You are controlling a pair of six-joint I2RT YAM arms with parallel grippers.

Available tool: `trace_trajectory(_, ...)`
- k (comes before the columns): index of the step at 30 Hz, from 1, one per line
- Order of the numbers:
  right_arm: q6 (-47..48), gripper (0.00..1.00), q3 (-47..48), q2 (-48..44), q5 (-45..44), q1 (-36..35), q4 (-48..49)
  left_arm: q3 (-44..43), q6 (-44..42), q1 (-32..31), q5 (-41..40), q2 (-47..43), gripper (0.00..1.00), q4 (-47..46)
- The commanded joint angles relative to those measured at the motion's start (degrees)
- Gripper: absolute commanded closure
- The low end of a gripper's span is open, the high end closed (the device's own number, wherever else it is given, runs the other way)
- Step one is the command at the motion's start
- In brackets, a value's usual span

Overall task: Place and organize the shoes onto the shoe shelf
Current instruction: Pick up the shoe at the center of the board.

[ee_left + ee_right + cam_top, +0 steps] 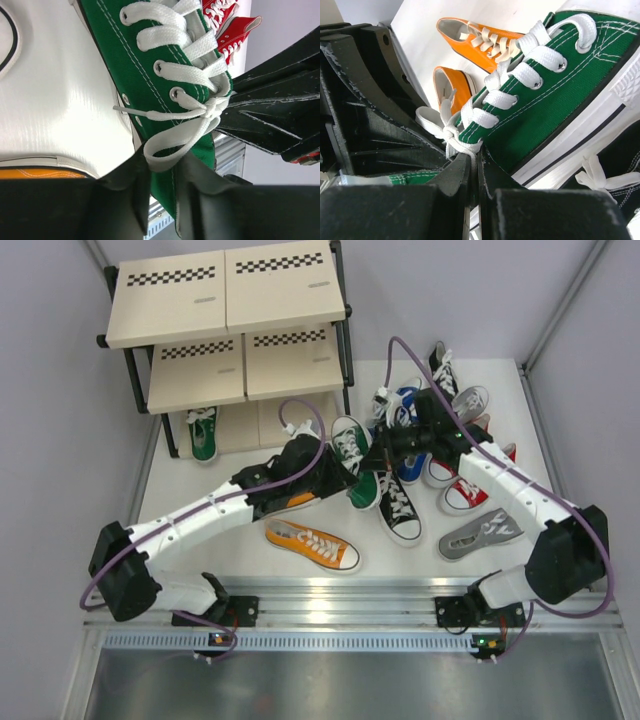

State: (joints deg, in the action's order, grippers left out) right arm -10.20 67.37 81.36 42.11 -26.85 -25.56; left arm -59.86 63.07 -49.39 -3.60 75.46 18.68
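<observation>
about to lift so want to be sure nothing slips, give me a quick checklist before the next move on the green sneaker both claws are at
1. Left claw grip on the green canvas sneaker: not yet, still closing at the white lace loop.
2. Right claw grip on the same shoe: ok, shut on the white lace.
3. White lace loop clear of the grip: not ok, it hangs at the left claw's tips.
4. Black canvas sneaker clear of the lift: not ok, it lies right alongside.
5. Matching green sneaker on the black-framed beige shoe shelf: ok, bottom tier.
6. Room beside it: ok, empty to its right.
</observation>
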Motion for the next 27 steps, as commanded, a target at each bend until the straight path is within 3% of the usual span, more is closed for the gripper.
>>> trace_trajectory(1,0.6,1.00,0.8,-4.2,8.1,0.4,6.3,-0.4,-4.4,0.3,-3.5,1.4,0.77,2.9)
trace_trajectory(2,0.7,1.00,0.7,-4.3,8.7,0.3,6.4,-0.4,-5.3,0.3,-3.5,1.7,0.83,3.0)
trace_trajectory(3,0.7,1.00,0.6,-4.4,9.3,0.4,6.7,-0.4,-5.7,0.3,-3.5,1.9,1.00,2.9)
trace_trajectory(12,8.4,0.98,-0.7,-5.5,11.3,0.4,2.8,3.2,-18.9,0.3,-4.4,-4.7,1.00,2.9)
trace_trajectory(15,9.7,0.89,-0.2,-5.9,11.9,0.8,1.1,5.9,-23.3,0.3,-5.1,-9.1,1.00,3.0)
trace_trajectory(16,11.4,0.77,0.4,-5.9,13.0,1.1,0.9,7.4,-25.2,0.3,-5.2,-10.1,1.00,3.0)
trace_trajectory(19,12.0,0.61,1.3,-6.3,15.0,2.9,-0.4,9.4,-27.5,0.3,-5.1,-14.4,1.00,3.5)
trace_trajectory(22,11.4,0.51,1.4,-6.9,15.9,5.0,-1.0,9.9,-29.2,0.3,-5.5,-17.4,1.00,4.9)
trace_trajectory(27,4.8,0.43,-3.6,-7.6,15.2,6.3,2.3,9.4,-30.9,0.3,-5.4,-20.1,1.00,5.8)
